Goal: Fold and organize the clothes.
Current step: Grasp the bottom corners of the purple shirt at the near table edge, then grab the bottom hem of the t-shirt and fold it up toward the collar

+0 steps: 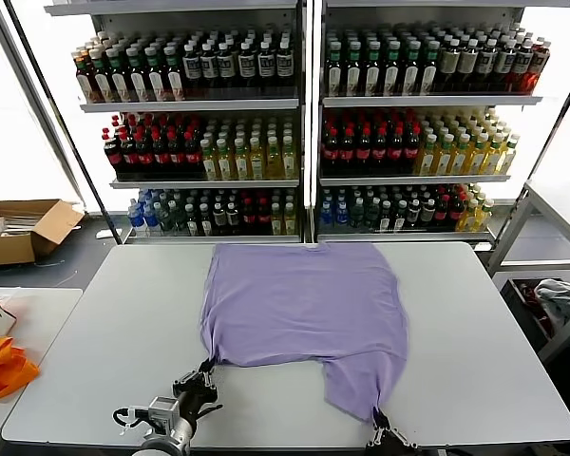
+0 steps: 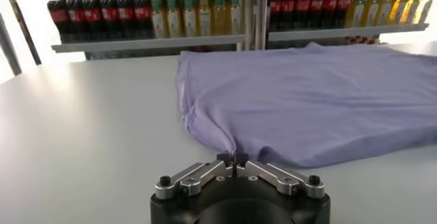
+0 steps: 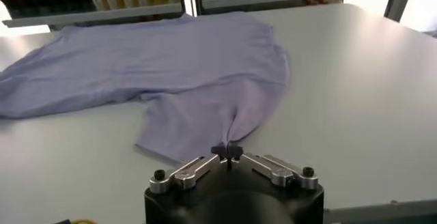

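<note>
A lavender T-shirt (image 1: 304, 309) lies spread, plain side up, on the middle of the pale grey surface (image 1: 104, 342), its far edge close to the surface's far rim and its near hem drawn into two points. The left gripper (image 1: 207, 367) sits at the near left corner of the shirt with its fingers (image 2: 225, 158) pinched shut on a fold of the hem, the cloth bunching up into a ridge where it enters them. The right gripper (image 1: 380, 420) is at the near right corner, close to the near edge of the surface, its fingers (image 3: 220, 151) likewise closed on a tuck of fabric; this corner is pulled nearer than the left one, so the hem runs slanted and a flap of shirt hangs toward the robot. Nothing else rests on the surface around the shirt. Behind it stand two shelf racks (image 1: 309, 104) packed with rows of bottled drinks (image 1: 185, 68), dark, red, yellow and green. To the robot's left, on the floor, is an open cardboard box (image 1: 24, 231), and on a neighbouring table some bright orange fabric (image 1: 2, 366). To the right, past a metal frame (image 1: 522, 214), lies a heap of dark things (image 1: 551, 304) that cannot be made out.
</note>
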